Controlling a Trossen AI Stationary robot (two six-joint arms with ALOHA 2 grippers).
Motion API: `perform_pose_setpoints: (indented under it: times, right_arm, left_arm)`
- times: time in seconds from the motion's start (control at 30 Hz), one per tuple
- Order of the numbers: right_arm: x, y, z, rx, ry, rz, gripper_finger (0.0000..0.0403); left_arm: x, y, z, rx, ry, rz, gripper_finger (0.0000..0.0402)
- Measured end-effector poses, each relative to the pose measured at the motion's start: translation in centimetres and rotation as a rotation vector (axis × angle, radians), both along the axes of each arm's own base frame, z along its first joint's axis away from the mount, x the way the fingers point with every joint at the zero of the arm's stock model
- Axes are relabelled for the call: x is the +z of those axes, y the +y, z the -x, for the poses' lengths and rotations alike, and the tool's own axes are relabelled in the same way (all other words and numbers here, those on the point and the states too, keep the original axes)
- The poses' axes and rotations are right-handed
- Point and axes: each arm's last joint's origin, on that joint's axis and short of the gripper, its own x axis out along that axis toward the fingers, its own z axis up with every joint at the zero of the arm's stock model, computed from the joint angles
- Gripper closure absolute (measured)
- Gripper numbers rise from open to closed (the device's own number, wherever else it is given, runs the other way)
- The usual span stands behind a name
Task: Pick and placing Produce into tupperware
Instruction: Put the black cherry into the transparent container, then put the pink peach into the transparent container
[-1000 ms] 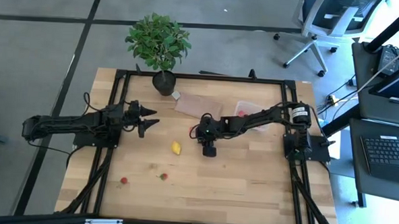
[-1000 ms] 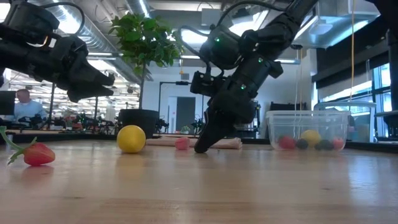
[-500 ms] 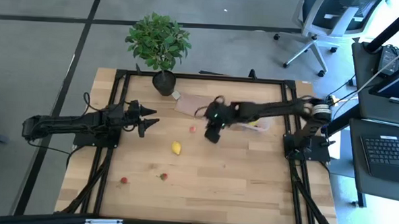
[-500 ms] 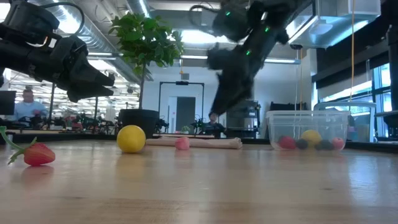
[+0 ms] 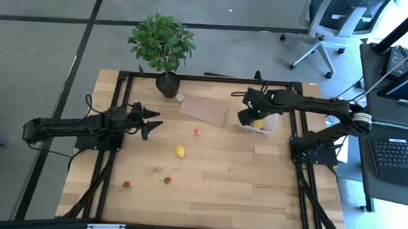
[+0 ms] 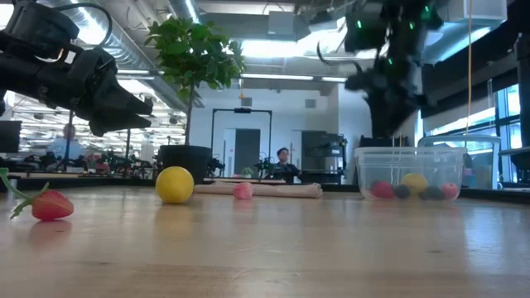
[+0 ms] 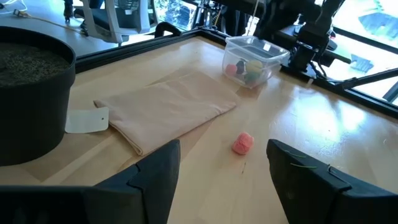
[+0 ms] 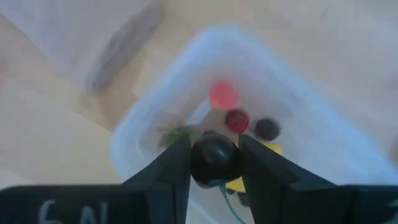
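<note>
Right fingers clamped on dark cherry, above tupperware; left fingers apart.

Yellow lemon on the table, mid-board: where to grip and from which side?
Probably straight down from above, jaws closing across the middle of the lemon. It sits alone on bare table, nothing touching it; round body, no stem showing. The open left gripper is nearer; the right gripper holds a dark cherry over the tupperware.

Open-plan office or lab, ceiling ducts, office chair, laptop, seated person
</note>
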Motion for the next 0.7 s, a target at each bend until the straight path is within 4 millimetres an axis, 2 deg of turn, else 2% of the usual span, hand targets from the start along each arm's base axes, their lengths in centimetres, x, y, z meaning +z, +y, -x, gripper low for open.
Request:
perform_pose_setpoints:
  times: [0.13, 0.2, 0.43, 0.7]
  right_arm:
    - [-3.5, 0.1, 1.0, 0.001, 0.008, -0.051, 0.0284]
    - [-4.5, 0.1, 1.3, -0.017, 0.002, -0.050, 0.0283]
    - [-5.1, 0.2, 1.6, 0.006, 0.018, -0.064, 0.0261]
    - [-5.1, 0.2, 1.6, 0.053, 0.024, -0.059, 0.0209]
  left_arm:
    - [0.0, 0.0, 0.0, 0.000, 0.000, 0.000, 0.0170]
    - [0.0, 0.0, 0.0, 0.000, 0.000, 0.000, 0.0170]
    - [0.0, 0.0, 0.0, 0.000, 0.000, 0.000, 0.0170]
    - [0.0, 0.0, 0.0, 0.000, 0.000, 0.000, 0.0170]
